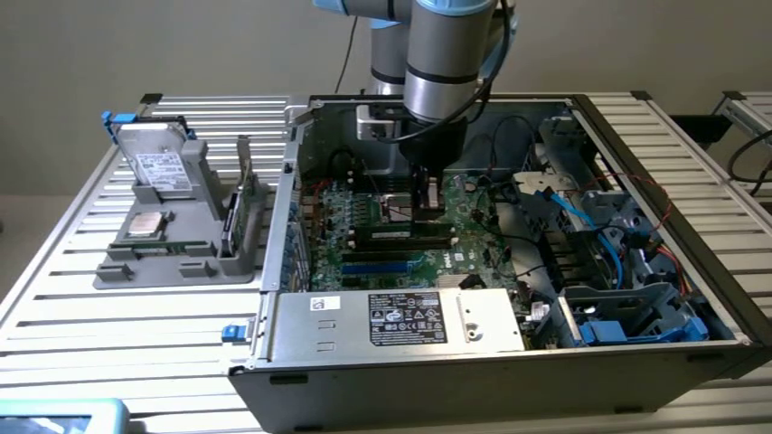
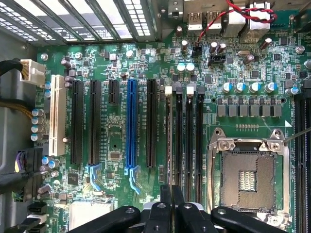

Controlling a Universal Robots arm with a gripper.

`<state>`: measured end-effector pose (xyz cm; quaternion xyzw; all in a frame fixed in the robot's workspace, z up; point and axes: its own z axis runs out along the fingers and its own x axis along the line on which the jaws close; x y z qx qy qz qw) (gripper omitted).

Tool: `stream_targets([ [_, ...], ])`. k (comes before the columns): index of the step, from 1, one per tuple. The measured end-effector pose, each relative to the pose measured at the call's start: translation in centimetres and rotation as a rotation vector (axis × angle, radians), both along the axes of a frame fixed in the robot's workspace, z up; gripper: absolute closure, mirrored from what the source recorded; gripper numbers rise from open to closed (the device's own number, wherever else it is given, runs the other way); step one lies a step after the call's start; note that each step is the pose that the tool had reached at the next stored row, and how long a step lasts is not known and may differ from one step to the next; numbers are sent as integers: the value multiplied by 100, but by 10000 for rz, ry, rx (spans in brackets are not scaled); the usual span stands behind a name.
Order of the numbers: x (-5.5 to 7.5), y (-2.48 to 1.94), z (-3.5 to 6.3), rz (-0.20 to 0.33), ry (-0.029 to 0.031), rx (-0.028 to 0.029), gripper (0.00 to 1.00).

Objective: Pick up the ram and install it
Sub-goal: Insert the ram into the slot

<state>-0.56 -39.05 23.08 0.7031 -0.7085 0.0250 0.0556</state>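
In the exterior view my gripper [image 1: 425,210] reaches down into the open computer case [image 1: 675,172], just above the motherboard [image 1: 362,212] near its long dark memory slots [image 1: 404,238]. The wrist view shows my gripper [image 2: 172,196] shut, its two dark fingers [image 2: 165,199] pressed close together over the black memory slots [image 2: 179,141], beside the open CPU socket [image 2: 248,177]. Whether anything thin sits between the fingers I cannot tell. A long narrow green strip that looks like the ram [image 1: 163,246] lies in the grey tray [image 1: 121,271], left of the case.
The tray also holds a silver hard drive [image 1: 157,167], a small square chip [image 1: 147,224] and an upright green card [image 1: 248,215]. A power supply [image 1: 399,318] fills the case's near side. Blue and black cables [image 1: 603,244] and drive cages crowd the exterior view's right.
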Motion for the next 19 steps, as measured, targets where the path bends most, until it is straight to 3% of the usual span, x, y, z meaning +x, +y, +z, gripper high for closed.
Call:
stream_targets([
  [19, 2, -3, -23, -3, 1, -11, 87],
])
